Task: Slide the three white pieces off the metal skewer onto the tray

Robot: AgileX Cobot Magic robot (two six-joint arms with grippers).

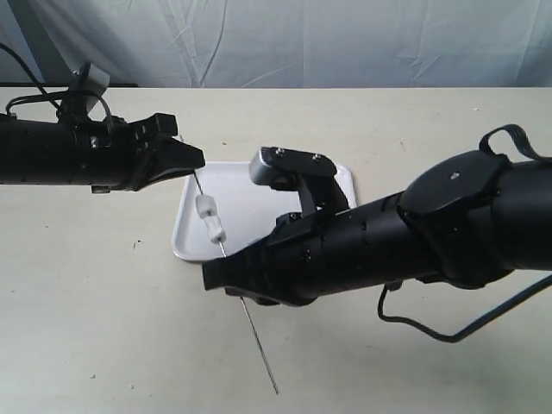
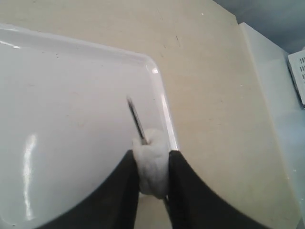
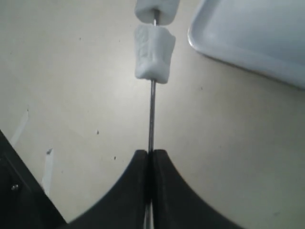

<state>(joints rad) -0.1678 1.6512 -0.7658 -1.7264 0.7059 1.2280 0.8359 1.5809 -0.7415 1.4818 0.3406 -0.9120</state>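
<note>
The metal skewer (image 1: 259, 345) slants over the tray's (image 1: 250, 194) near left corner. My right gripper (image 1: 213, 274) is shut on the skewer (image 3: 151, 114) partway along, its free end sticking out toward the table's front. Two white pieces (image 1: 204, 207) (image 1: 216, 229) sit on the rod between the grippers, and both show in the right wrist view (image 3: 153, 51) (image 3: 156, 8). My left gripper (image 2: 153, 157) is part shut by the upper white piece (image 2: 152, 164), with the skewer's tip (image 2: 136, 119) poking out beyond it above the tray (image 2: 71, 119). In the exterior view the left gripper (image 1: 191, 159) is just above that piece.
The tray lies on a pale beige table (image 1: 103, 328) backed by a grey cloth. Its corner (image 3: 248, 36) shows in the right wrist view. A black cable (image 1: 431, 332) hangs below the right arm. The right arm covers the tray's near right part.
</note>
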